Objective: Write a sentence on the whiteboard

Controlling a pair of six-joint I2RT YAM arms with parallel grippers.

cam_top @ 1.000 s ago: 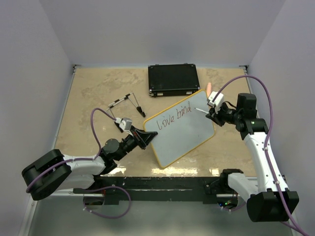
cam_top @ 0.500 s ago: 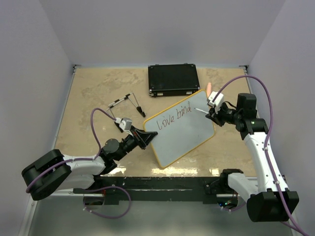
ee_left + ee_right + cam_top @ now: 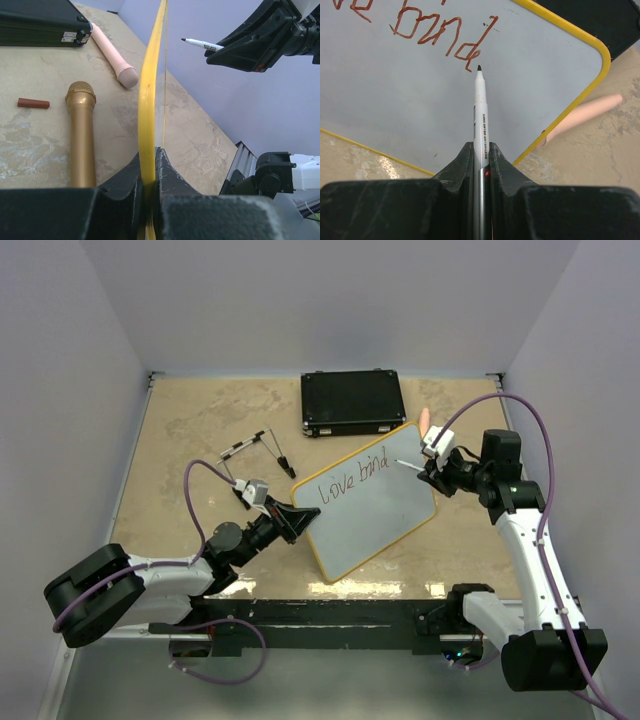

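Note:
The whiteboard (image 3: 372, 502), with a yellow frame, is held tilted above the table. My left gripper (image 3: 296, 519) is shut on its left edge; the left wrist view shows the frame (image 3: 146, 100) edge-on between the jaws. The board reads "love bind" (image 3: 352, 479), the end of it red-brown in the right wrist view (image 3: 440, 37). My right gripper (image 3: 432, 468) is shut on a white marker (image 3: 480, 112) whose black tip hovers just past the last letter, slightly off the board. The marker also shows in the left wrist view (image 3: 202, 44).
A black case (image 3: 352, 403) lies at the back. A pink microphone (image 3: 114, 56), a gold microphone (image 3: 82, 131) and a small red-brown cap (image 3: 33, 103) lie under the board. Black-and-white rods (image 3: 258, 447) lie left of the board.

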